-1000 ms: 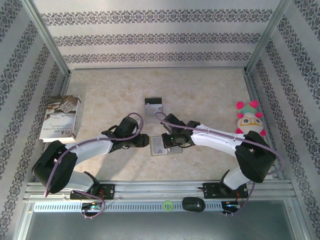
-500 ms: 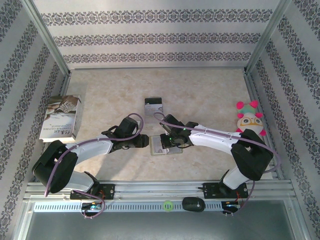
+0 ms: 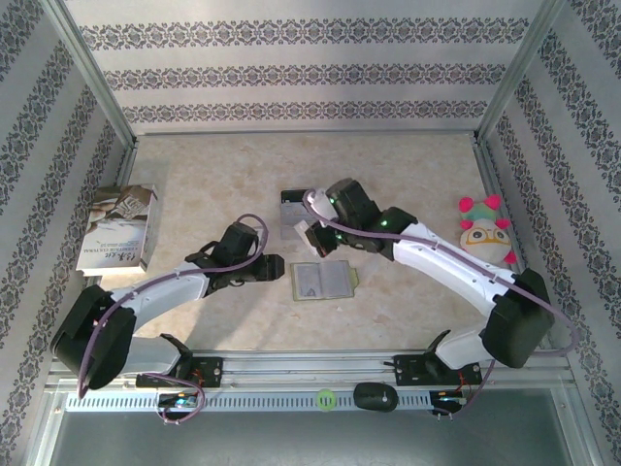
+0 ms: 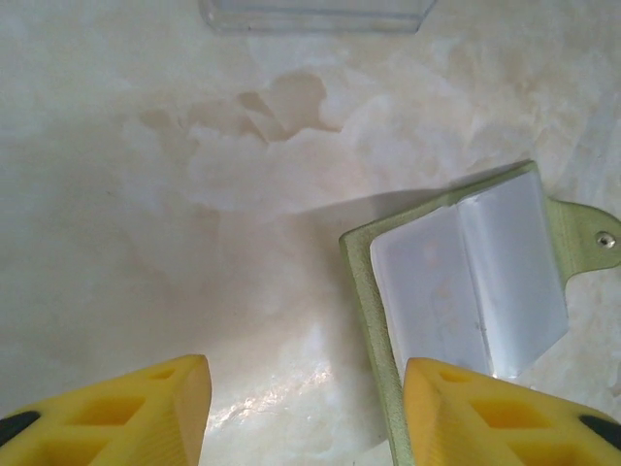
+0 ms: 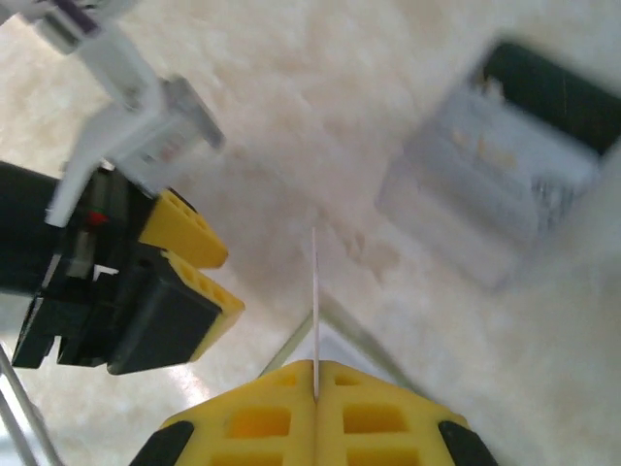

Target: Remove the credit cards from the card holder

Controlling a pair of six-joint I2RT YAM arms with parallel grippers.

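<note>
The card holder lies open on the table, olive-edged, its glossy clear pockets facing up. My right gripper hangs above and behind it, shut on one of the credit cards, which the right wrist view shows edge-on as a thin pale line. A clear plastic box with a black band stands on the table further back, partly hidden by the right arm. My left gripper rests low just left of the holder, open, with bare table between its fingers.
A printed booklet lies at the left wall. A plush toy sits at the right wall. Patterned walls and metal posts close in the table on three sides.
My right gripper has lifted off the card holder and moved back and up with a card in it. The left gripper has drawn back to the left and its fingers have spread a little.
</note>
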